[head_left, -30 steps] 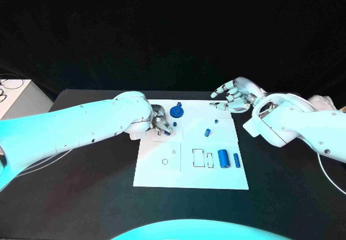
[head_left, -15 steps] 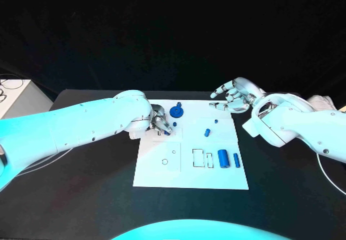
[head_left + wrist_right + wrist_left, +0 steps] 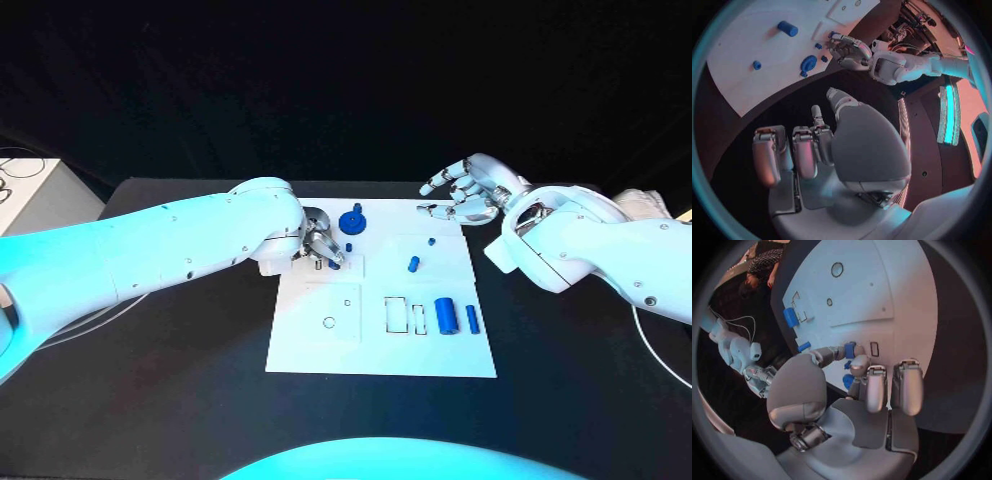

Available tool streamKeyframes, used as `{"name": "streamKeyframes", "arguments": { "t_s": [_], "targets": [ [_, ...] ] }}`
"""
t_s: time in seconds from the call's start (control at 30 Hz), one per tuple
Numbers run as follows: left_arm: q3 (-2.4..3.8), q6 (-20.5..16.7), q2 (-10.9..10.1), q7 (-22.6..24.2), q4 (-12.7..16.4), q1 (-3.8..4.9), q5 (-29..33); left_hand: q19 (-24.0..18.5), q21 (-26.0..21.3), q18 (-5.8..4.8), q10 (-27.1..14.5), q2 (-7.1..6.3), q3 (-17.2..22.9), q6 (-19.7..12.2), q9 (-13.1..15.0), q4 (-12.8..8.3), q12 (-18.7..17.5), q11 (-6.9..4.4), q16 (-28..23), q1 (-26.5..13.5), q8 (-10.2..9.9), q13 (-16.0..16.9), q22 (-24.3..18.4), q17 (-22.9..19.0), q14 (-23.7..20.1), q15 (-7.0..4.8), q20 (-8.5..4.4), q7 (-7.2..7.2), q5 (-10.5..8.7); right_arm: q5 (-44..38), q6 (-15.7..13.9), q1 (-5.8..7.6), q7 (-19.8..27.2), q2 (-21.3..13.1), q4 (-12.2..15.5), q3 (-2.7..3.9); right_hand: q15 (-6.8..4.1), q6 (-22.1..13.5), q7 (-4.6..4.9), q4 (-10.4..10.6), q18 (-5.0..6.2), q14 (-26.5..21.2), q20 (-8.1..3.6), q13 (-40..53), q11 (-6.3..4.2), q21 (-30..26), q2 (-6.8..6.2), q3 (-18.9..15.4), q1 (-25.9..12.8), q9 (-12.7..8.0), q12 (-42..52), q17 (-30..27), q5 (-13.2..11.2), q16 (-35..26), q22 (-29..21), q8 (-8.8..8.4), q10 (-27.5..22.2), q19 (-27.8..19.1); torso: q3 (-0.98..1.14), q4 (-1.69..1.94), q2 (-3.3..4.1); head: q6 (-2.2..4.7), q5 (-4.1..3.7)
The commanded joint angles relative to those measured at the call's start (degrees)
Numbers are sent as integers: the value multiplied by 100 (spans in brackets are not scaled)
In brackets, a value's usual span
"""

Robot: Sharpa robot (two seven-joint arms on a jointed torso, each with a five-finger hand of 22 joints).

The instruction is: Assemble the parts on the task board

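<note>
**Left robot hand pinches a small blue part at the board's far-left area**

Head view first: the task board (image 3: 382, 310) lies flat in the middle of the black bench (image 3: 173, 370). The left robot hand (image 3: 320, 245) is down on the board's upper-left area, fingers bunched around a small blue part (image 3: 333, 262). A round blue part (image 3: 355, 223) stands just beside it, a small blue peg (image 3: 414, 265) lies mid-board, and two blue cylinders (image 3: 457, 318) rest further along. The right robot hand (image 3: 469, 195) hovers off the board's far corner, fingers apart, holding nothing.

Left wrist view: thumb and finger close on the blue part (image 3: 850, 350), above the white board (image 3: 867, 295).

Right wrist view: the right robot hand (image 3: 811, 150) is empty, fingers loosely curled over dark bench, with the round blue part (image 3: 808, 64) on the board beyond.

These pieces look rigid, light and smooth plastic, so probably slippery; a fingertip pinch across the sides seems the safest hold.
</note>
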Motion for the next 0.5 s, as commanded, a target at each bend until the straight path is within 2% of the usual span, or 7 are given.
{"name": "streamKeyframes", "arguments": {
  "t_s": [0.03,0.2,0.5],
  "targets": [
    [-42,234,54,-108,-56,-12,-6,42,18,-64,3,75,944,237,12,-981,5,-23,39,40,-10,-5,495,1405,572,-40,5,-192,20,-17,64,-3,18,-2,11,1,-9,-48,-5,25,22,596,7,898,16,-17,0,-6,-58,5,-33,1508,23,21,1351,38,-17,506,-4,7,-5,-18,-7],
    [-71,374,158,-167,-165,12,28,45,20,-65,-1,79,944,236,13,-980,0,-23,43,41,-12,-12,500,1413,574,-40,4,-191,17,-18,62,-3,16,-2,15,1,-9,-48,-5,25,22,596,7,898,16,-17,0,-6,-58,5,-33,1508,23,21,1351,38,-17,506,1,7,-8,-28,-1],
    [-84,579,301,-203,-326,37,38,45,19,-65,0,80,939,233,14,-979,1,-21,47,39,-15,-9,500,1422,577,-40,4,-189,13,-18,59,-3,13,4,16,1,-9,-48,-5,25,22,596,7,898,16,-17,0,-6,-58,5,-33,1508,23,21,1351,38,-17,506,-1,-1,-10,-19,2]
  ]
}}
